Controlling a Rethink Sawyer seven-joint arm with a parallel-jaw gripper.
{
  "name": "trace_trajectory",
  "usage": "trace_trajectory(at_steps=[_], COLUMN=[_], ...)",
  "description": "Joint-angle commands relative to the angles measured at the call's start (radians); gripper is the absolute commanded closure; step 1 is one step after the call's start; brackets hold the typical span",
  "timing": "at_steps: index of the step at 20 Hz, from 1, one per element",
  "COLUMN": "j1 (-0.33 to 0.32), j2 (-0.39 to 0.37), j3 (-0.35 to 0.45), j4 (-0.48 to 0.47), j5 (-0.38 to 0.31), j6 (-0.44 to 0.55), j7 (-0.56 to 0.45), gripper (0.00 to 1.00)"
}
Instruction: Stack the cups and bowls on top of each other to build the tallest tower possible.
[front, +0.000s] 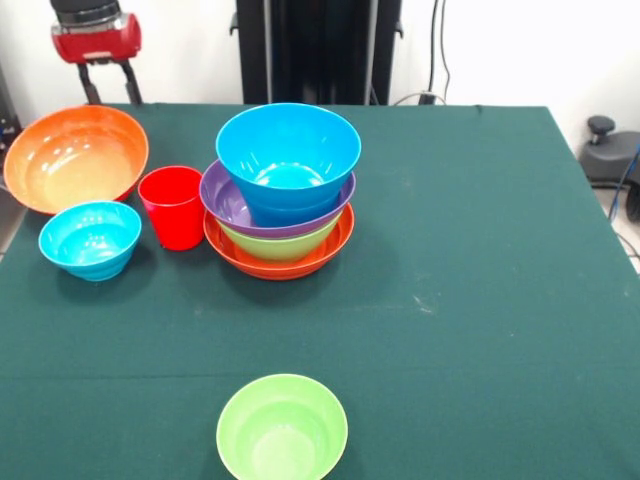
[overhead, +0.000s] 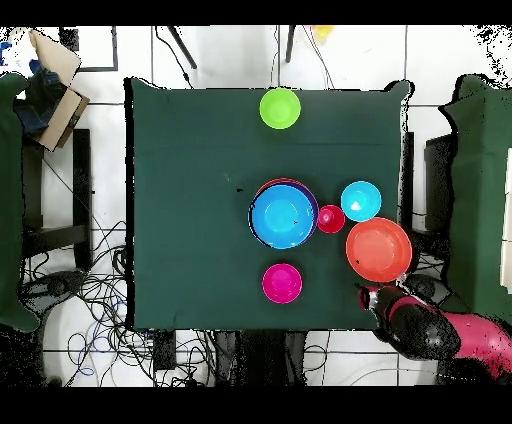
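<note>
Your jaws (front: 110, 82) hang at the desk's (front: 480, 250) edge, their two dark fingers (front: 131, 84) spread apart and holding nothing. Just beside them sits the loose wide orange bowl (front: 75, 158). Past it, a small blue bowl (front: 90, 239) and the red cup (front: 173, 207) stand close together. Further from your jaws rises the tower (front: 283, 190): orange base, then green, purple and a blue bowl on top. A magenta bowl (overhead: 282, 283) sits apart from it. Farthest from your jaws is a lone green bowl (front: 282, 428).
</note>
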Motion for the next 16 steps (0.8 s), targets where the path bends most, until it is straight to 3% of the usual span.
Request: trace_trajectory(at_steps=[1,16], j1=[0.029,0.098], j2=[-0.084,-0.022], j3=[0.041,-0.002], j4=[0.071,0.030], j5=[0.020,-0.045], j6=[0.070,0.020], j7=[-0.188,-0.135], gripper=[0.00,0.00])
